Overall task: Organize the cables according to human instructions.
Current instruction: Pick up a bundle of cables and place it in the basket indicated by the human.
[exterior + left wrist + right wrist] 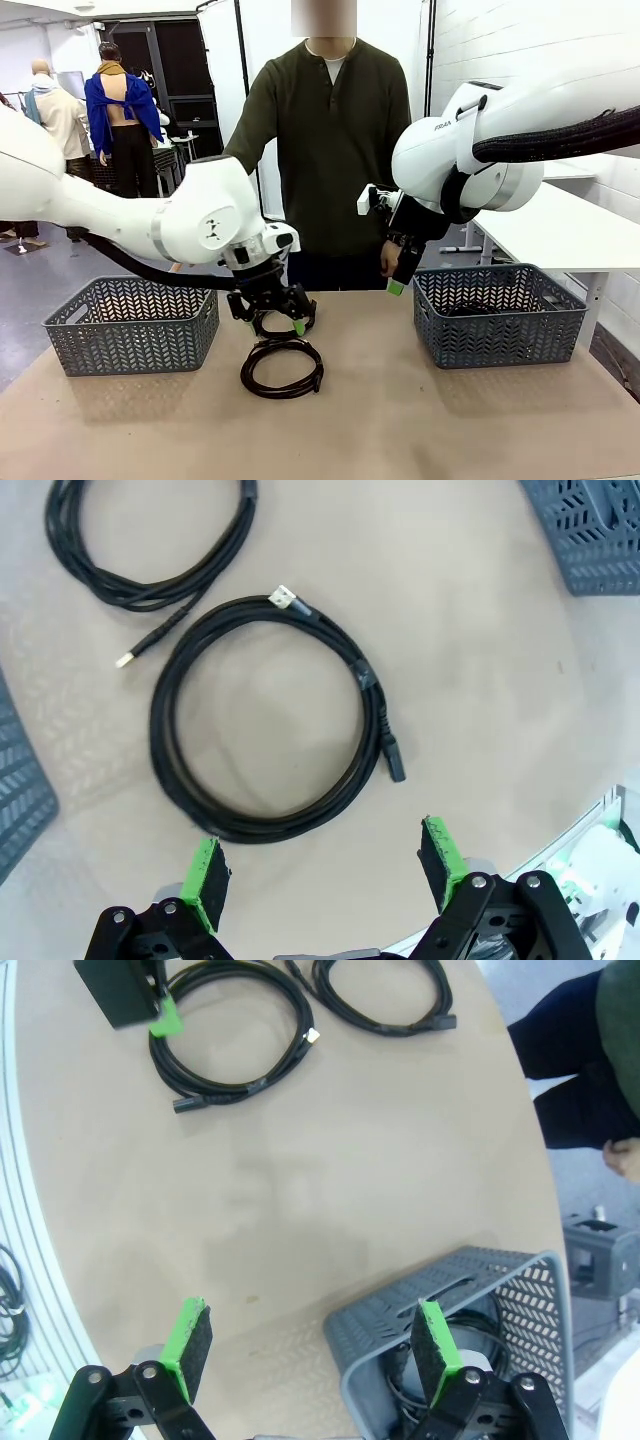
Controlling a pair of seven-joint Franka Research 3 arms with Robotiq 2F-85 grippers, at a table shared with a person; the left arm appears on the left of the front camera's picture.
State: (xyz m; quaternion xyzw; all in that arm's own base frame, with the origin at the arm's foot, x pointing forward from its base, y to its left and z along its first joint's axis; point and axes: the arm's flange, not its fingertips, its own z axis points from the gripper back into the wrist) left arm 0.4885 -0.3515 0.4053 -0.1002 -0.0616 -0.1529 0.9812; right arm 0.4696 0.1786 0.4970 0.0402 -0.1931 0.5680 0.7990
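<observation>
Robotics laboratory bay. A white left arm [190, 215] and right arm [470, 150] reach over a tan table [400, 420] bearing a grey left basket [130, 325] at 9 o'clock and a right basket [500, 320] at 3 o'clock. White partition panels [265, 40] at 12 o'clock, painted brick wall [520, 40] at 2 o'clock.

We get bright, flat, even indoor light from overhead. Front view: soft shadows on the table [400, 420] under the coiled cable [282, 367] and in front of the basket [132, 325] at lower left; sharp up close, upper-left background dimmer. Both wrist views bend at the edges, wide-angle; in the right wrist view the table's edge curves down the left side. Focus crisp throughout.
</observation>
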